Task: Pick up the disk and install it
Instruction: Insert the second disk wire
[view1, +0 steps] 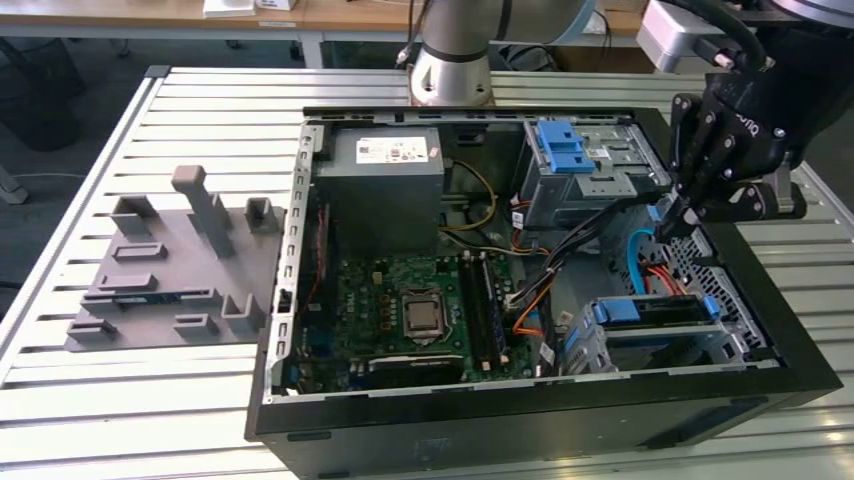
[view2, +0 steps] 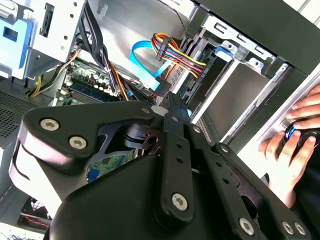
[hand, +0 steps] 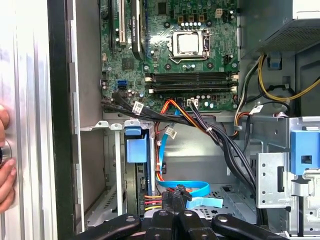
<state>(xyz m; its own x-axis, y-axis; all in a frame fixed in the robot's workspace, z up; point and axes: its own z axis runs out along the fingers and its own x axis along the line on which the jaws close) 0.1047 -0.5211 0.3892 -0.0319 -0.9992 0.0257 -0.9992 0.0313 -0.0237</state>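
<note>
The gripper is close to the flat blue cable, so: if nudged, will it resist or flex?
Probably floppy: the flat blue cable is thin and lies curled in a loop. Likely light, but it may spring back toward the gripper, as its bends look smooth, not creased.

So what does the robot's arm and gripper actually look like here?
In the exterior view, the arm is a thick silver-grey column with a darker joint band, standing behind the computer case. The gripper is matte black, built of flat linkage bars joined by round silver screws, with small white lettering on its body. A black cable runs along it from above.
</note>
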